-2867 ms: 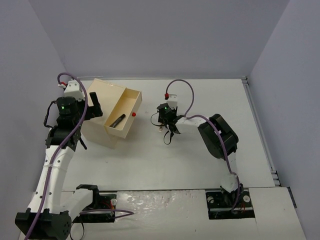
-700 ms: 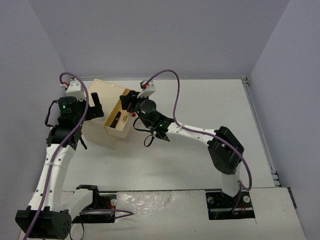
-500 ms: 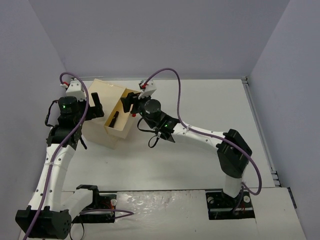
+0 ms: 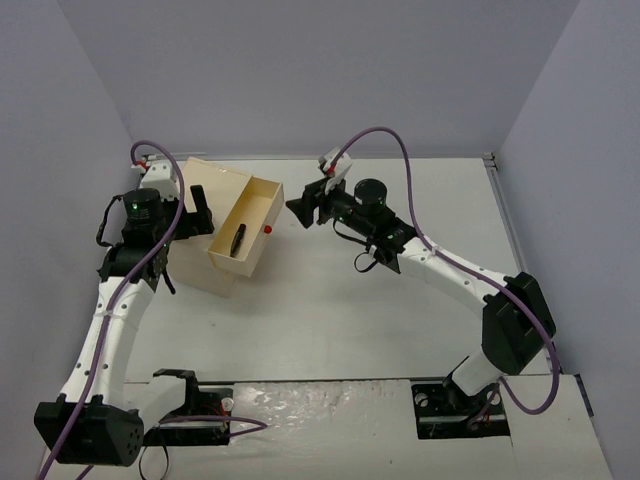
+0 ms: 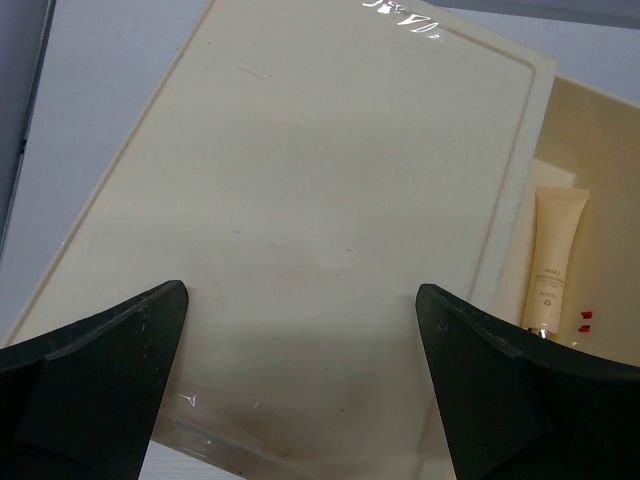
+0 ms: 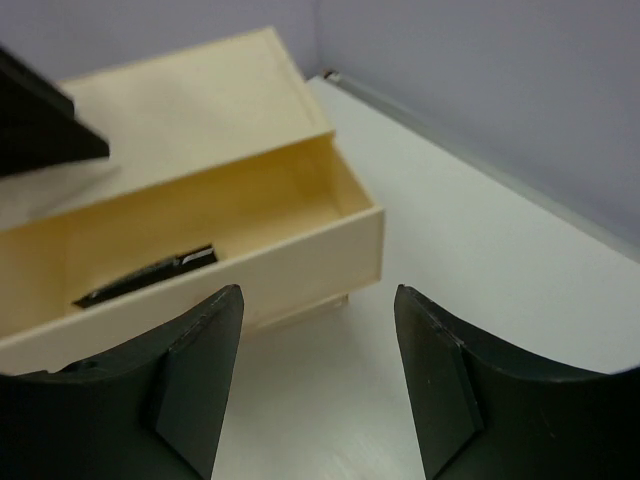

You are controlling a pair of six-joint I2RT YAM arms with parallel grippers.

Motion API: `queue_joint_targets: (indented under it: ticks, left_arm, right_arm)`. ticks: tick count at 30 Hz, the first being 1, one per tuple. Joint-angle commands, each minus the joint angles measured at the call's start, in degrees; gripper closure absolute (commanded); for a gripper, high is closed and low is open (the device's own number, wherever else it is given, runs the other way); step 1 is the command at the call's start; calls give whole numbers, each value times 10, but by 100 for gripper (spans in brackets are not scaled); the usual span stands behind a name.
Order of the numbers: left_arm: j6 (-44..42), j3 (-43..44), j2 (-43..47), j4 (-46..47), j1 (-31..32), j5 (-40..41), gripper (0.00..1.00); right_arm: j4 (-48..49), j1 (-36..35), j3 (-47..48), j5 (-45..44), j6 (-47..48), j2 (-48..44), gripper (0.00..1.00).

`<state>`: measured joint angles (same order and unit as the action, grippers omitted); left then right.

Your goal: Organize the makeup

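black tube (image 4: 236,239) lies slantwise inside the open drawer (image 4: 266,183) of the beige wooden box (image 4: 208,180), with a cream tube (image 5: 555,255) in there too. right gripper (image 6: 318,298) hangs just beside the drawer front, fingers apart and empty. left gripper (image 5: 300,292) is spread wide over the box top.

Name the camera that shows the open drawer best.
Top external: the whole drawer shows, pulled out of the box, with a dark tube lying inside. Right wrist sees its inside close up, but one end is cut off. Left wrist catches only a strip of it at the picture's edge.
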<state>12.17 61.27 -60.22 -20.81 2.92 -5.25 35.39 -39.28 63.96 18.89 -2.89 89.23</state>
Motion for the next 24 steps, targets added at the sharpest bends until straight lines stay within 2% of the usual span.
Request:
queue_joint_targets:
  ticks: [1, 24]
  left_arm:
    - [-2, 33, -5, 19, -3, -17, 3]
    - [13, 34, -26, 19, 9, -45, 3]
  right_arm:
    - [32, -10, -4, 135, 55, 20, 40]
    - [88, -43, 111, 162, 49, 159, 35]
